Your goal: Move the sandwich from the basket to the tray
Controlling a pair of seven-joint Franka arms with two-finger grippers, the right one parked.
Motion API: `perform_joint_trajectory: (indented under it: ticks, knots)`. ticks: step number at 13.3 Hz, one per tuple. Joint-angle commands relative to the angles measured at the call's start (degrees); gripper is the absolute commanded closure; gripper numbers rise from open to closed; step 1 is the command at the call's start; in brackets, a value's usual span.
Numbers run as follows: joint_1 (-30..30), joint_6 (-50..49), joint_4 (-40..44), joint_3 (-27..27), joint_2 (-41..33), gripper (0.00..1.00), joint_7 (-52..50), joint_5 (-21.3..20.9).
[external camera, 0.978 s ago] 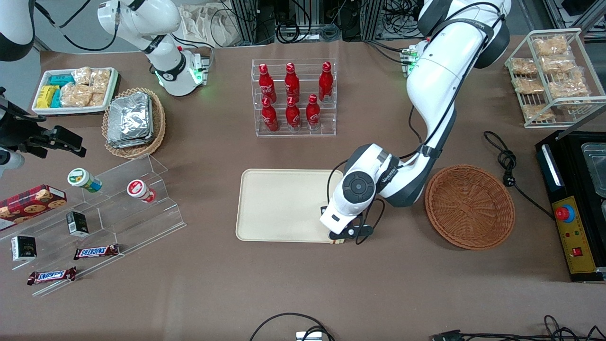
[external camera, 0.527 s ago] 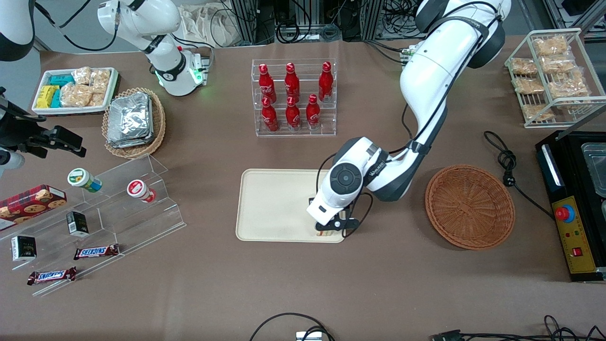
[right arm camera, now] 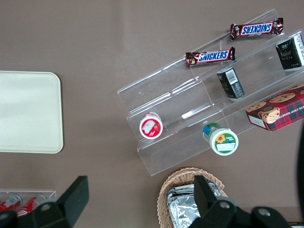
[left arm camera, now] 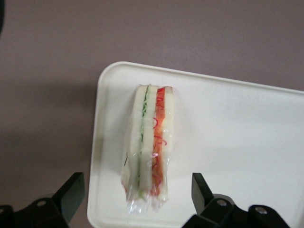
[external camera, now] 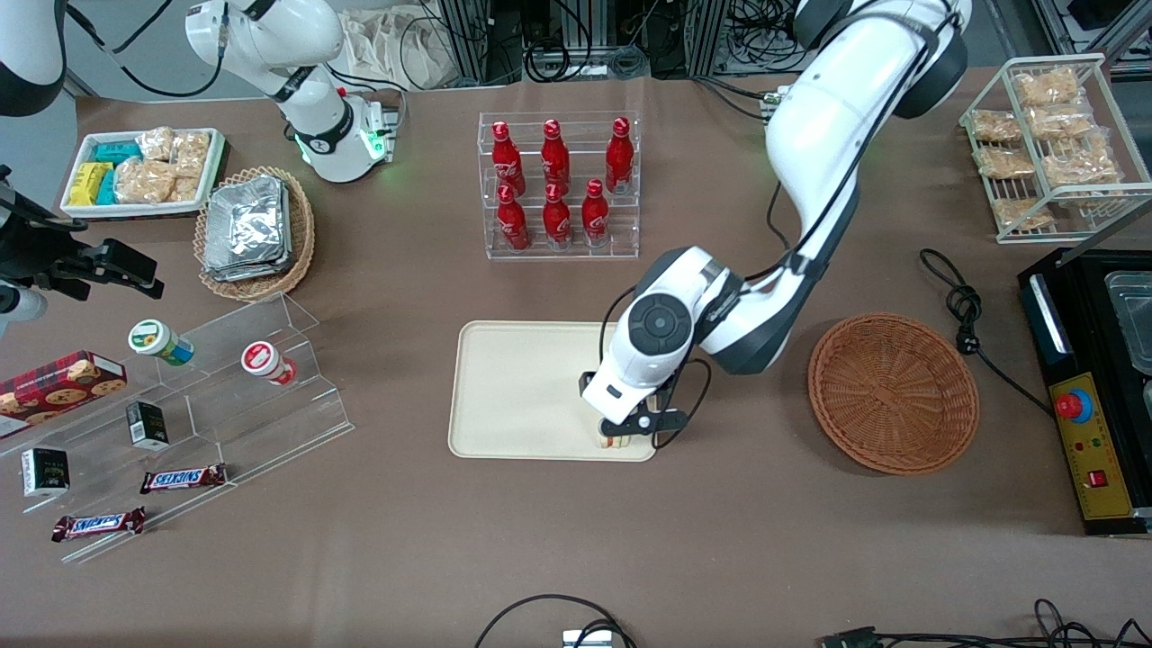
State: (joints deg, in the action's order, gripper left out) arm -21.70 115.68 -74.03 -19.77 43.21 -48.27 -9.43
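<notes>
Sandwich: the triangular wedge of pale white bread with orange-red and green filling [left arm camera: 148, 151], wrapped in clear film, is lying on its side on the tray, close to the corner nearest the front camera at the working arm's end; in the front view only a sliver of it [external camera: 615, 441] is peeking out under the gripper.

Tray: the flat cream-beige rectangular plastic tray with rounded corners [external camera: 522, 391] is sitting mid-table, nearer the front camera than the clear rack of red bottles [external camera: 558, 184]; its low rim [left arm camera: 97, 142] is running just beside the sandwich.

Gripper: the left arm's black two-finger gripper [external camera: 630, 425] is hanging directly above the sandwich, over that same tray corner. In the wrist view its two fingers [left arm camera: 71, 192] are spread wide, one standing on each side of the sandwich with clear gaps, gripping nothing.

Basket: the round, shallow, reddish-brown woven wicker basket [external camera: 893, 392] is resting well apart from the tray, toward the working arm's end of the table, with nothing showing inside it.

Table: the brown tabletop [external camera: 720, 540] is carrying all of this.
</notes>
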Motion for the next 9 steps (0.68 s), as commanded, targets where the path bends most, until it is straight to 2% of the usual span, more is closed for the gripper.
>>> perform_joint_trajectory:
  ticks: [1,3,6,9]
  knots:
    - [2.53,-0.11,-15.3,-0.1,-13.46,0.0,-0.96,-0.67]
    - [4.63,0.08,-24.81,-0.1,-22.07,0.0,2.28,-0.41]
    - [10.78,-0.8,-33.35,-0.27,-31.4,0.0,14.57,2.39]
    - [16.75,-5.27,-33.38,-0.1,-34.5,0.0,20.05,5.73]
